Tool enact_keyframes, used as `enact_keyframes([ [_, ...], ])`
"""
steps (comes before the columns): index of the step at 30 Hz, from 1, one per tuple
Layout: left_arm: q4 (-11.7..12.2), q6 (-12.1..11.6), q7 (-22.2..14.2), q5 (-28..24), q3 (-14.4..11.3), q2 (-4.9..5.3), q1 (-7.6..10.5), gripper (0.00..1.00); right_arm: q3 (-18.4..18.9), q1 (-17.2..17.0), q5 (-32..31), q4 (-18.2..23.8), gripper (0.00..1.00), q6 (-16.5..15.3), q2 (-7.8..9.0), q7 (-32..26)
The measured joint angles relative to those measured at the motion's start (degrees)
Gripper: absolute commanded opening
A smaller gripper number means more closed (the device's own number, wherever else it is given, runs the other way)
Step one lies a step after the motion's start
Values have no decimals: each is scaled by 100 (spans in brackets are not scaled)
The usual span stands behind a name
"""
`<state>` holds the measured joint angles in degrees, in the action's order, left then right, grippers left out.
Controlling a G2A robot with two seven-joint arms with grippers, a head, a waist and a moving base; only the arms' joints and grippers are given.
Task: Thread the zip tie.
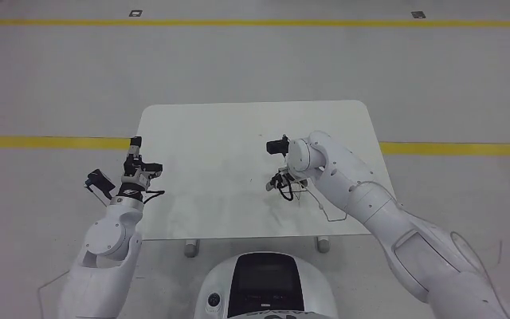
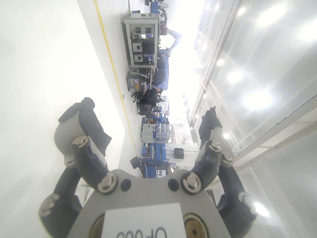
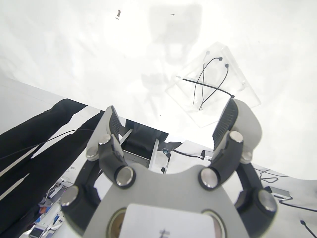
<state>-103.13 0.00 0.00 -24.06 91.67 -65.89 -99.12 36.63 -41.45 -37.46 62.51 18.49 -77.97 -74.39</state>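
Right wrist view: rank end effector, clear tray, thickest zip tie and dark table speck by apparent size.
1. Right end effector, though nearness to the camera inflates it.
2. Clear tray.
3. Thickest zip tie.
4. Dark speck.

I work in an industrial lab hall: my white tabletop (image 1: 207, 135) stands on a pale floor (image 1: 239, 72) with yellow lines (image 1: 255, 22); beyond it are an equipment rack (image 2: 141, 43), blue workbenches (image 2: 154, 149) and high ceiling lights (image 2: 235, 76).

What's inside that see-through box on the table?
A few thin black zip ties lie crossed inside the clear tray. One finger of the open right gripper covers part of its edge, so that bit is hidden.
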Motion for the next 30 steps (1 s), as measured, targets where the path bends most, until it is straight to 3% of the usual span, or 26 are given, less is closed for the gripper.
enact_keyframes([
  [1, 0, 0, 0, 0, 0, 0, 0, 100, 18, -43, -65, 49, 88, 9, 17, 58],
  [2, 0, 0, 0, 0, 0, 0, 0, 100, 24, -63, -147, 99, 71, 41, 32, 56],
  [3, 0, 0, 0, 0, 0, 0, 0, 100, 28, -77, -233, 157, 46, 76, 45, 26],
  [6, 0, 0, 0, 0, 0, 0, 0, 100, 73, -137, -550, 359, 29, 103, 94, -121],
  [12, 0, 0, 0, 0, 0, 0, 0, 100, 260, -351, -1048, 693, 12, 99, 149, -315],
  [20, 0, 0, 0, 0, 0, 0, 0, 100, 378, -567, -1324, 652, 7, 99, 88, -205],
  [27, 0, 0, 0, 0, 0, 0, 0, 100, 237, -502, -1399, 198, 17, 99, -100, 162],
  [30, 0, 0, 0, 0, 0, 0, 0, 100, 152, -419, -1467, -97, 16, 99, -218, 282],
])
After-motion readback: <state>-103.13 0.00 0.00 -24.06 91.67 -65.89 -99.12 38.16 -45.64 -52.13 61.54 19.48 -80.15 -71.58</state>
